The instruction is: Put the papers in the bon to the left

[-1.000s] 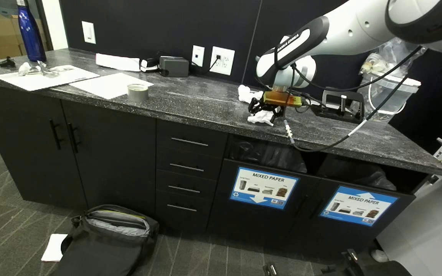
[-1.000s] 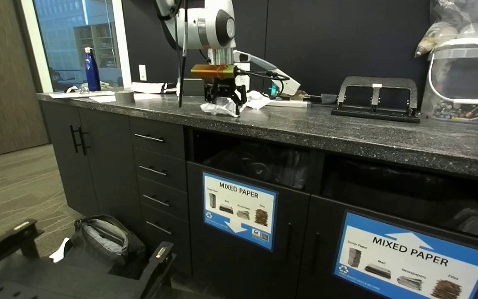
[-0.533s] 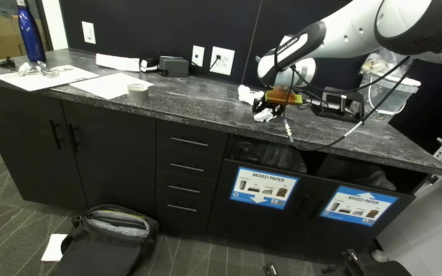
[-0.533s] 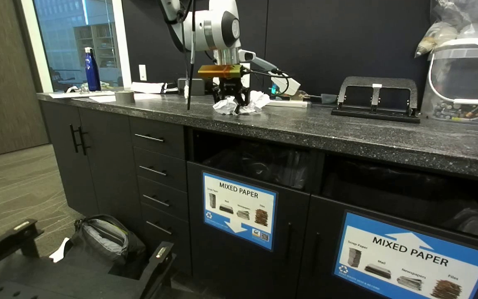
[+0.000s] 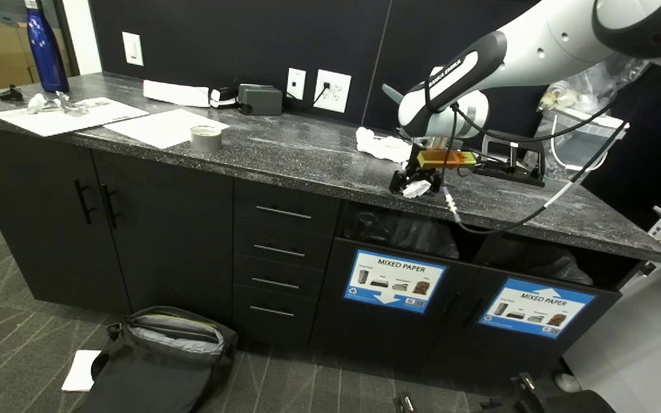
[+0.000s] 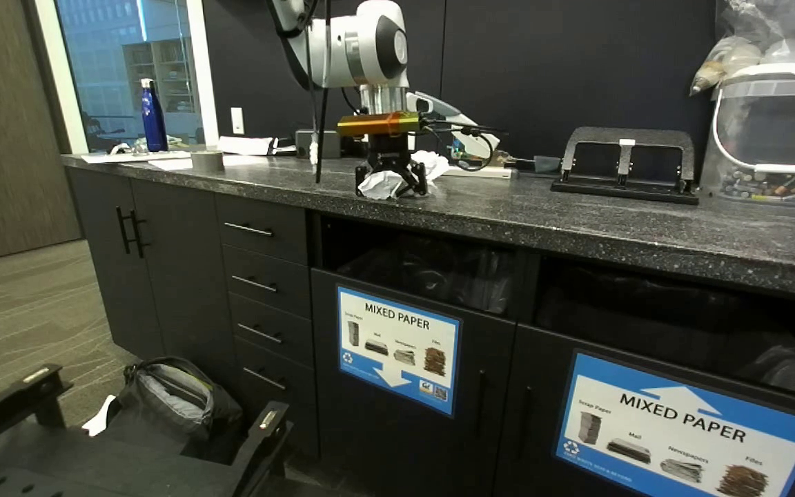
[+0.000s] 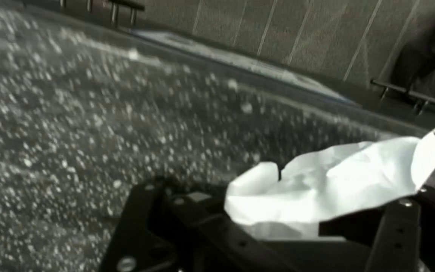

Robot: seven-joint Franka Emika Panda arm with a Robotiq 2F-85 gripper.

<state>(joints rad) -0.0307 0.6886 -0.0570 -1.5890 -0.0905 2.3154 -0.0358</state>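
Observation:
My gripper (image 5: 416, 187) is low over the counter near its front edge, its fingers drawn in around a crumpled white paper (image 6: 381, 185). In the wrist view the same paper (image 7: 327, 181) sticks out on the far side of the fingers. Whether its underside touches the counter I cannot tell. Another white paper wad (image 5: 385, 147) lies on the counter behind the gripper, partly covered by it in an exterior view. The left bin (image 6: 404, 431), the bon, is black with a blue MIXED PAPER label and a slot lined with clear plastic, below the counter edge in both exterior views.
A like bin (image 5: 528, 350) stands to the right. On the counter are a hole punch (image 6: 624, 166), a clear bucket (image 6: 773, 131), a tape roll (image 5: 206, 139), flat white sheets (image 5: 164, 127) and a blue bottle (image 5: 47, 51). A cable (image 5: 523, 221) hangs from the arm.
The gripper has narrowed around the crumpled paper, bunching it up. Gripper and paper have moved together toward the counter's front edge, away from the rear wad.

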